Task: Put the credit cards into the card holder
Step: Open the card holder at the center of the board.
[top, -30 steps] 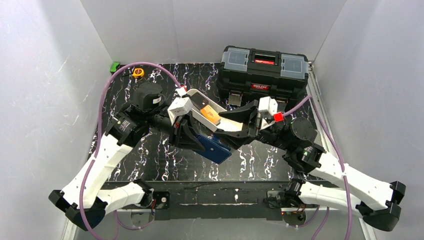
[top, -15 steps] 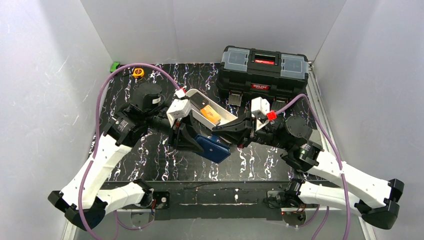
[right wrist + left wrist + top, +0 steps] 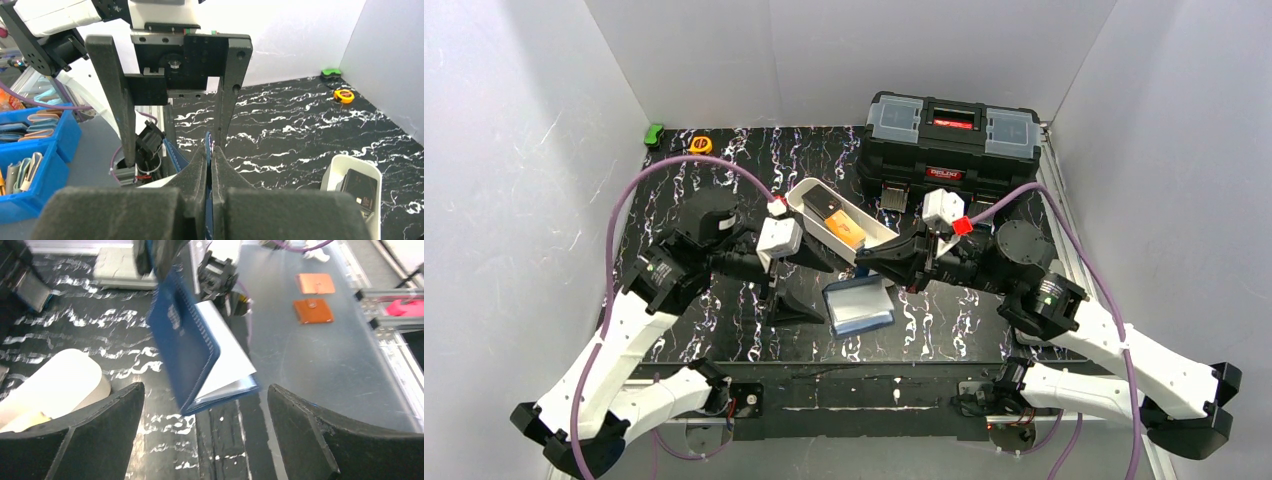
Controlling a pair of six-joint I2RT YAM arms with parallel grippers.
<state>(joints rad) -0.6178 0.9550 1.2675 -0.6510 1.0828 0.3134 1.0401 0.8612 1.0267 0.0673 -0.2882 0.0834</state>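
The navy card holder (image 3: 861,308) hangs open in front of the arms, its lighter blue inside facing up. My right gripper (image 3: 867,264) is shut on one leaf's top edge, and the blue edge shows between the pressed fingers (image 3: 210,150). In the left wrist view one cover of the card holder (image 3: 186,347) stands upright while the other leaf spreads low to the right. My left gripper (image 3: 806,280) is open just left of it, touching nothing. An orange credit card (image 3: 849,233) and a dark credit card (image 3: 824,207) lie in the white tray (image 3: 802,192).
The big black toolbox (image 3: 951,150) stands at the back right, close behind the tray. A yellow tape measure (image 3: 700,144) and a small green object (image 3: 654,133) lie in the far left corner. White walls close off three sides.
My left gripper has let go of the card holder and opened wide. My right gripper has shut on the holder's edge, and the holder has fallen open.
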